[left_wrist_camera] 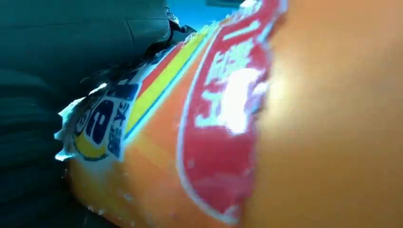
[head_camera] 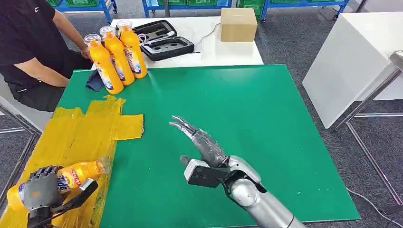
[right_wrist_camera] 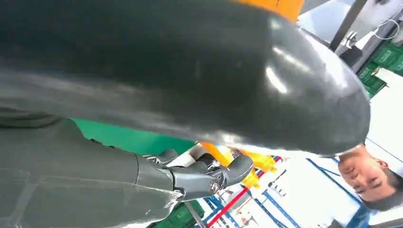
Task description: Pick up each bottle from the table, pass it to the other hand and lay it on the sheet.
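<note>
My left hand (head_camera: 42,190) grips an orange bottle (head_camera: 76,175) lying sideways just over the yellow sheet (head_camera: 81,133) at the near left of the green table (head_camera: 247,109). Up close in the left wrist view, the bottle's red and blue label (left_wrist_camera: 214,123) sits against my dark fingers (left_wrist_camera: 71,47). My right hand (head_camera: 202,142) hovers above the middle of the table, fingers stretched out and apart, holding nothing. In the right wrist view its thick thumb (right_wrist_camera: 199,71) and darker fingers (right_wrist_camera: 204,175) show. Three more orange bottles (head_camera: 116,54) stand upright at the table's far left corner.
A person in a black shirt (head_camera: 28,42) sits at the far left beside the standing bottles. Behind the green table a white table carries an open black case (head_camera: 164,40) and a cardboard box (head_camera: 238,23). A white table (head_camera: 356,61) stands to the right.
</note>
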{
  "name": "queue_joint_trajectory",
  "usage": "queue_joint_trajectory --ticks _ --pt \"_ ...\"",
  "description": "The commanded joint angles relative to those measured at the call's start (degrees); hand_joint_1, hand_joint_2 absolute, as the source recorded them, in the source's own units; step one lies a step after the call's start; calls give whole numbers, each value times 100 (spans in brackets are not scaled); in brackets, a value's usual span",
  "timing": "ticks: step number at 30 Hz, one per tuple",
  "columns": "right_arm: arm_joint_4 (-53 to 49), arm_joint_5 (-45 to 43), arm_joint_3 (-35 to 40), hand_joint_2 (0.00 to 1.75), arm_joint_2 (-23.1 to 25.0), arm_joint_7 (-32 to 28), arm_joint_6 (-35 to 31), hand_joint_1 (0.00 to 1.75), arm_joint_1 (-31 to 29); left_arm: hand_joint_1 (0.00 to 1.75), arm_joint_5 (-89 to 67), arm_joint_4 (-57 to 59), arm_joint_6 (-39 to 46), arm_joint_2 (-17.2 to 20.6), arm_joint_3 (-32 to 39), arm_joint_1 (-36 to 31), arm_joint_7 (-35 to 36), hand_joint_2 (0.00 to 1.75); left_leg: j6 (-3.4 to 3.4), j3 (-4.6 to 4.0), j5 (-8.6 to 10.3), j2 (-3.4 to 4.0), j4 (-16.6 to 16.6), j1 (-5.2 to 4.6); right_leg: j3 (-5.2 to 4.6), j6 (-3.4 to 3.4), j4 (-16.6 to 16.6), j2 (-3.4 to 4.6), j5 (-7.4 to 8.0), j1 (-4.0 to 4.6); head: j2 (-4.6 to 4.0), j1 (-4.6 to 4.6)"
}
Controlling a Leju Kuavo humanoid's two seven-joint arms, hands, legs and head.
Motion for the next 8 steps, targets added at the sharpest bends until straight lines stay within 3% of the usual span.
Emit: queue_joint_trajectory --ticks 1,8 --pt "163 -124 58 0 -318 -65 4 0 -195 0 72 -1033 -94 6 -1097 840 -1053 175 -20 -24 18 33 -4 4 -32 -4 -2 22 18 4 0 0" --pt "206 -203 104 0 -341 -105 16 0 -256 0 20 -1806 -94 -92 -1208 1179 -1667 175 -8 -26 28 58 4 12 -27 1 -6 38 28 12 0 2"
